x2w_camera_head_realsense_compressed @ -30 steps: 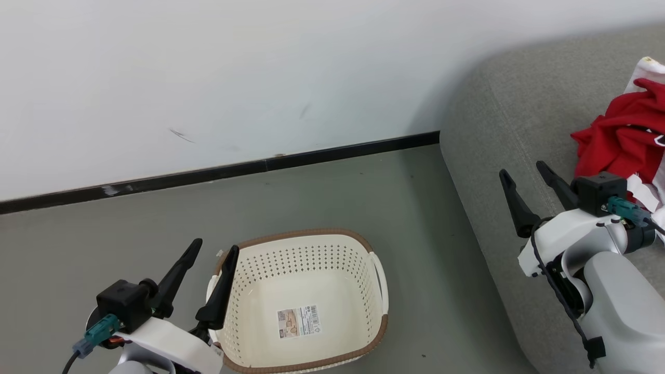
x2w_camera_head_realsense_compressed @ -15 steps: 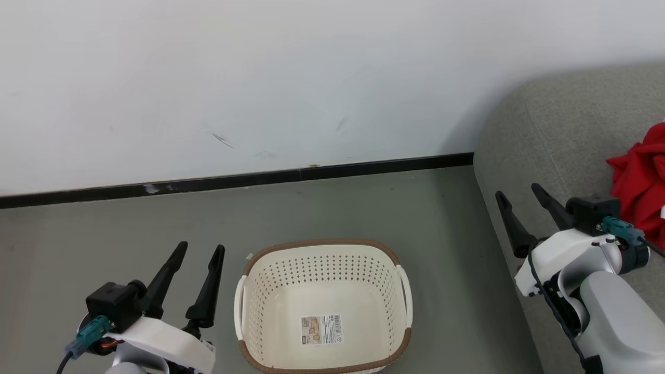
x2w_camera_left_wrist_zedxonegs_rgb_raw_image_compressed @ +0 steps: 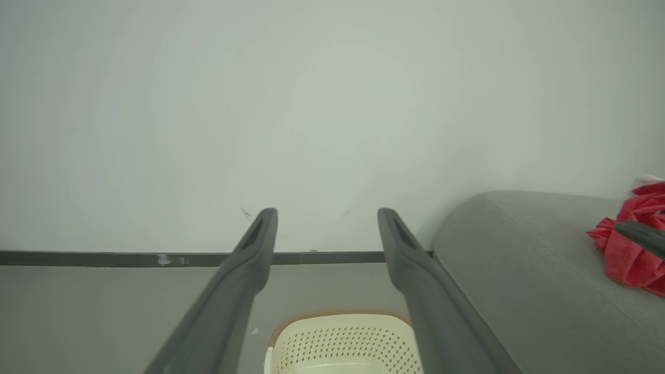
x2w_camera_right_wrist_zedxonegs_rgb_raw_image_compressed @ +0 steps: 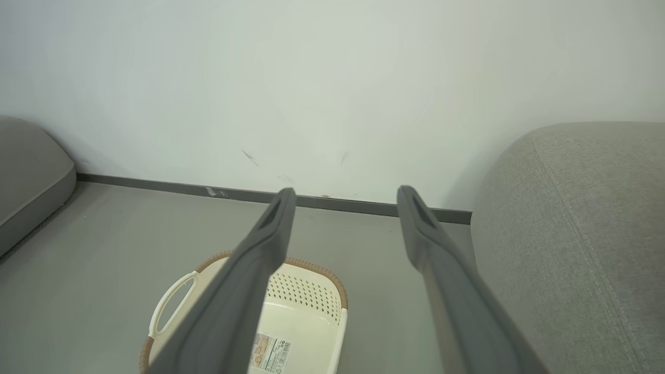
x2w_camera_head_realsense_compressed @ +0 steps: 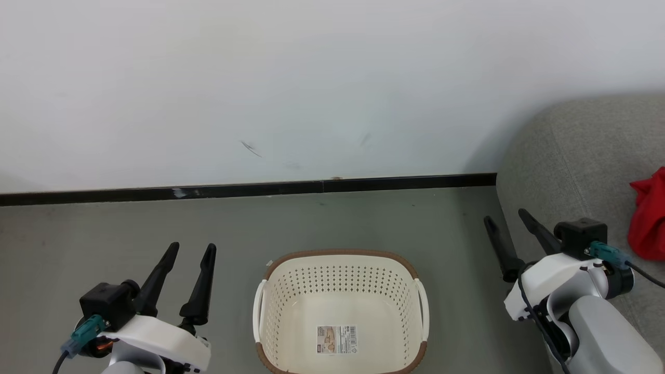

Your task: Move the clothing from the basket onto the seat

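And here is the cream-white perforated plastic basket [x2w_camera_head_realsense_compressed: 337, 272], sitting at 6 o'clock on the grey floor [x2w_camera_head_realsense_compressed: 104, 234] with nothing inside but the barcode label [x2w_camera_head_realsense_compressed: 337, 339] on its bottom. The red clothing [x2w_camera_head_realsense_compressed: 648, 221] lies bunched on the grey woven-fabric seat [x2w_camera_head_realsense_compressed: 566, 156] out at 3 o'clock. The frame edge cuts it off, so we cannot tell whether both garments are up there. The left end effector [x2w_camera_head_realsense_compressed: 192, 245] is at 8 o'clock, fingers spread wide and gripping nothing. The right end effector [x2w_camera_head_realsense_compressed: 505, 215] is at 4 o'clock, just as wide and just as bare, beside the seat's rounded edge.

Where could this slip? We reckon the worry is the right wrist. Its black cable [x2w_camera_head_realsense_compressed: 647, 276] trails just beside the red heap, and a sweep toward 9 o'clock could hook a fold and drag the cloth to the floor. The left fingers stand near the basket's 9 o'clock handle, and a careless swing would shove it.

As for orientation, the clothing is a crumpled lump with no long axis to read. The basket opens upward with handles at 9 and 3 o'clock. Its long axis looks to run 9 to 3, though the near rim is cropped.
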Available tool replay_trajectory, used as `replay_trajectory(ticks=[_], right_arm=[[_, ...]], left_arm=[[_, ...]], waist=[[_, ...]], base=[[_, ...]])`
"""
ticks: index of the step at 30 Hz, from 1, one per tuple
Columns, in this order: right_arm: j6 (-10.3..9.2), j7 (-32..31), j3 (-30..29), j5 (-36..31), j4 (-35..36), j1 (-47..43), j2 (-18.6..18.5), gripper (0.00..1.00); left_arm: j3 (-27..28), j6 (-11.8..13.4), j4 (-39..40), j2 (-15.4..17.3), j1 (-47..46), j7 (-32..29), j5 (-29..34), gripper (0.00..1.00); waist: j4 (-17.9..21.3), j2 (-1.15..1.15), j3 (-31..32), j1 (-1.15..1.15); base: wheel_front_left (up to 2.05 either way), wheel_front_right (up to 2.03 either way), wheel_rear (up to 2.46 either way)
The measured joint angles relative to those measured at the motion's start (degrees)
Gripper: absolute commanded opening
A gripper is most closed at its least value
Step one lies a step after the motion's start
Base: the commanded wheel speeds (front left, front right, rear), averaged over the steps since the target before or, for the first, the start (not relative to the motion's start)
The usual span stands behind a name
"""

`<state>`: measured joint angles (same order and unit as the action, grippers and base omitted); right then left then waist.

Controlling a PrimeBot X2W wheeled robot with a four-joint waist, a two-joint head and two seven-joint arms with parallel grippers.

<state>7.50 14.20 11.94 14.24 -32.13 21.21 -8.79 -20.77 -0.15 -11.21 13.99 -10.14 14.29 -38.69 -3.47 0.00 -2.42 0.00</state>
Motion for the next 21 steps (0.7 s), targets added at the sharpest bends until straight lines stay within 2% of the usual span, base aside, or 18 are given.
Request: replay_trajectory(ticks=[21], right_arm=[[-0.01, 0.0, -0.2, 0.2, 2.2, -3.9, 0.9, 1.00]], left_arm=[[2.9, -0.6, -4.7, -1.7, 1.3, 0.0, 2.5, 1.00]], waist=[[-3.8, 0.00, 2.3, 0.00]], base=[[0.00, 0.00, 0.00]])
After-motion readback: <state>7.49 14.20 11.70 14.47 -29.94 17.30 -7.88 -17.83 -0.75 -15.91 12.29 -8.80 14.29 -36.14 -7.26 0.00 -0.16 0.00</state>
